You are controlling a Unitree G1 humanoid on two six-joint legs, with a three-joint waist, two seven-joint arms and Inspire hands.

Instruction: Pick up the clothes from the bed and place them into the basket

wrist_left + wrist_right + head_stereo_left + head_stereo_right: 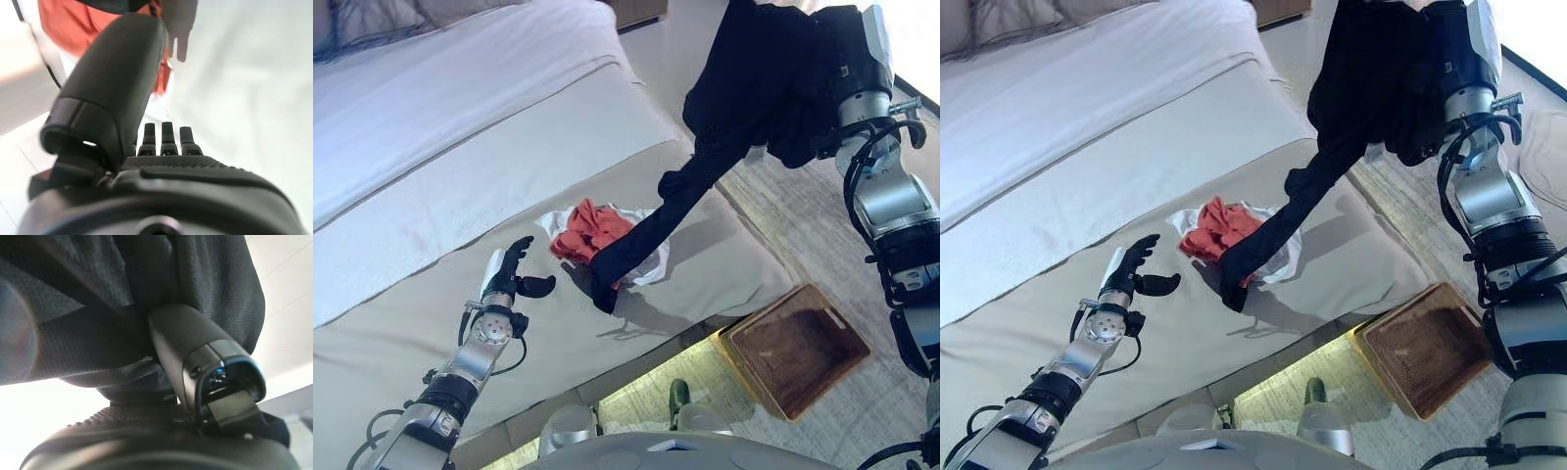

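The right hand (195, 362) is raised high on the right, and its thumb presses into bunched black fabric in the right wrist view, so it is clamped on the black garment (754, 88). Most of that garment hangs in a dark mass around the hand, while 1 long sleeve or leg trails down and left, its lower end reaching the bed cover just beside the other clothes. There, near the front edge of the mattress, lies a crumpled orange-red garment (592, 230) on top of a white garment (651, 264), the 2 touching in a small heap. The left hand (514, 274) hovers over the beige cover to the left of this heap, near it but apart, with fingers straight and thumb spread to the side, holding nothing; its wrist view shows the orange-red cloth past the thumb. The brown wicker basket (798, 348) stands on the pale rug (862, 411) on the floor by the bed's right front corner, below the raised right arm, with nothing visible inside it.
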